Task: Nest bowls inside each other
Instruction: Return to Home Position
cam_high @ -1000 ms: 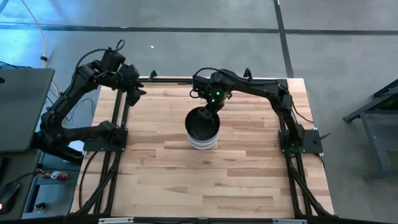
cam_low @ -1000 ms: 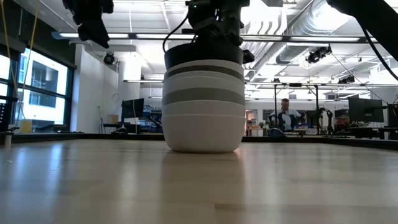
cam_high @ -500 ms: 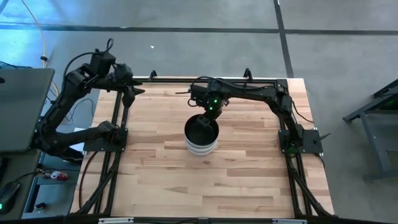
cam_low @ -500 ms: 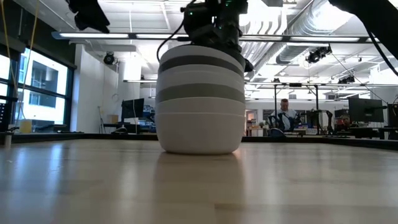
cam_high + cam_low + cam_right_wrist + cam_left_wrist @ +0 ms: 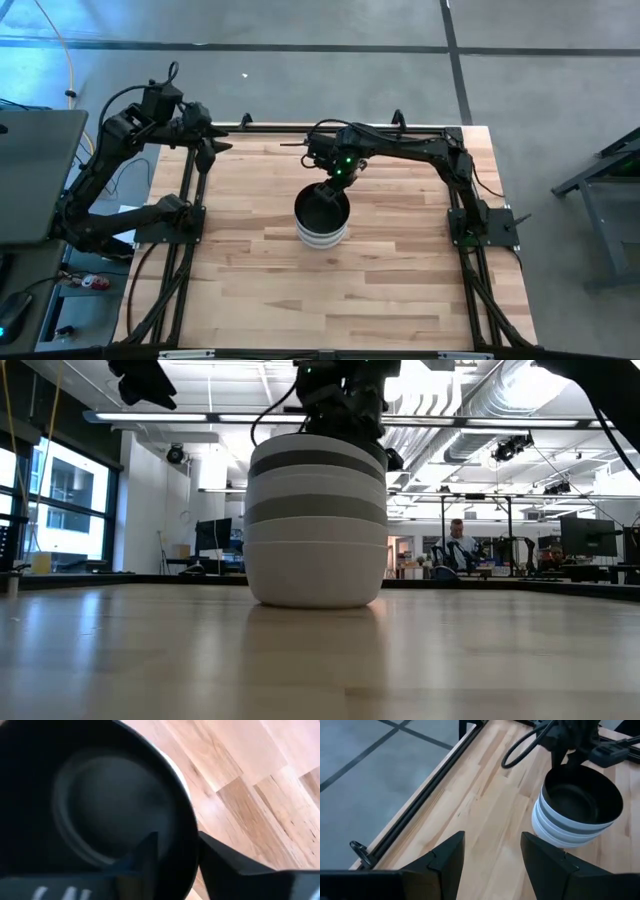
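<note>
A stack of nested bowls (image 5: 322, 225), white and grey, stands on its bottom bowl at the middle of the wooden table (image 5: 380, 290). The low view shows its banded side (image 5: 315, 530). A black bowl (image 5: 322, 207) sits in its top, also seen in the left wrist view (image 5: 582, 795). My right gripper (image 5: 333, 184) stands open over the black bowl's far rim, one finger inside and one outside. My left gripper (image 5: 207, 150) hangs open, high above the table's far left corner, with nothing between its fingers (image 5: 492, 847). My right gripper comes from above and from the far side. One finger (image 5: 147, 852) is inside the black bowl and the other (image 5: 220, 862) outside, with the far rim (image 5: 186, 837) between them. I cannot tell whether either finger touches the rim. The bowl rests nested in the stack.
Black frame rails (image 5: 190, 200) run along the table's left and right edges. A laptop (image 5: 35, 170) lies off the table to the left. Bare wood spreads around the stack, widest toward the near edge. A person (image 5: 460, 545) sits far back in the room.
My right gripper has gone down with the black bowl, which stood above the stack's top and now sits sunk into it. The stack has slid a little along the table. My left arm has risen a little.
</note>
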{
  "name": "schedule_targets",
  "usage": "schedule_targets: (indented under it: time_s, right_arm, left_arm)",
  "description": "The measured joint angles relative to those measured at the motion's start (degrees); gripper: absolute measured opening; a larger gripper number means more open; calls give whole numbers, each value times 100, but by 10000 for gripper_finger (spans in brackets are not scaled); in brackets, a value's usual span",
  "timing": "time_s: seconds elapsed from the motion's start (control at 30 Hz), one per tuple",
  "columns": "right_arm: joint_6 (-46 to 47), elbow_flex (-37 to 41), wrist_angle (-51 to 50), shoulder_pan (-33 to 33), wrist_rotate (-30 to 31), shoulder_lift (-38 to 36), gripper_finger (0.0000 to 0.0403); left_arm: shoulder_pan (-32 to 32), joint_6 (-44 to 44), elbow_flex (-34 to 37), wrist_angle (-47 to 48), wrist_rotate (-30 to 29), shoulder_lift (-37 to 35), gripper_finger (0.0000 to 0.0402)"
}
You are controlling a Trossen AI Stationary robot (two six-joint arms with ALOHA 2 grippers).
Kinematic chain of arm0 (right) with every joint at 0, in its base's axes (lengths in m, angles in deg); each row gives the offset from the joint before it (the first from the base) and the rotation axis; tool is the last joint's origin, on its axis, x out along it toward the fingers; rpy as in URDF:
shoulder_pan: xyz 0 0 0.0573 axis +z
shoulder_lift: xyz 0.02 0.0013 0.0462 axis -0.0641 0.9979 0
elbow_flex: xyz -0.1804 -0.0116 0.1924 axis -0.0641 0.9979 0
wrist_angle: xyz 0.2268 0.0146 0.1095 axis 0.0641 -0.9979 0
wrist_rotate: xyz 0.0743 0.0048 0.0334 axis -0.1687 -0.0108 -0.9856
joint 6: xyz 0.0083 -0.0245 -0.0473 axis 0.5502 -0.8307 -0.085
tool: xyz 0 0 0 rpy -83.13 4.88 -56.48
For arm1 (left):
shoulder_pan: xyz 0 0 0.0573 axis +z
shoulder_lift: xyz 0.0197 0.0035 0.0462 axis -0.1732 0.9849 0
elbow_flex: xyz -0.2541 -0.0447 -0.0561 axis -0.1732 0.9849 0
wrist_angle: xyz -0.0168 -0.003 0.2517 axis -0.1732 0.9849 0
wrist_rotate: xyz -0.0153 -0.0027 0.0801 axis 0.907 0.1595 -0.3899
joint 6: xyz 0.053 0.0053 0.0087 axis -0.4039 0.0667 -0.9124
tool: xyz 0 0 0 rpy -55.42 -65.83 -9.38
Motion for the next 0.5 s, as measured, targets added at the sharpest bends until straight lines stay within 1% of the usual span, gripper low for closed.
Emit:
schedule_targets:
  time_s: [0.1,0.2,0.4,0.5]
  right_arm:
    - [41,-4,101,0,1,-116,152]
    - [124,-10,204,-2,-3,-289,173]
    - [94,-11,235,-2,12,-596,183]
    - [-160,-11,368,49,21,-769,183]
  left_arm:
    - [0,1,0,-42,2,1,181]
    - [-2,-28,0,-115,90,0,181]
    - [-6,-192,0,-328,1058,2,181]
    - [-3,-450,1,-399,1453,0,181]
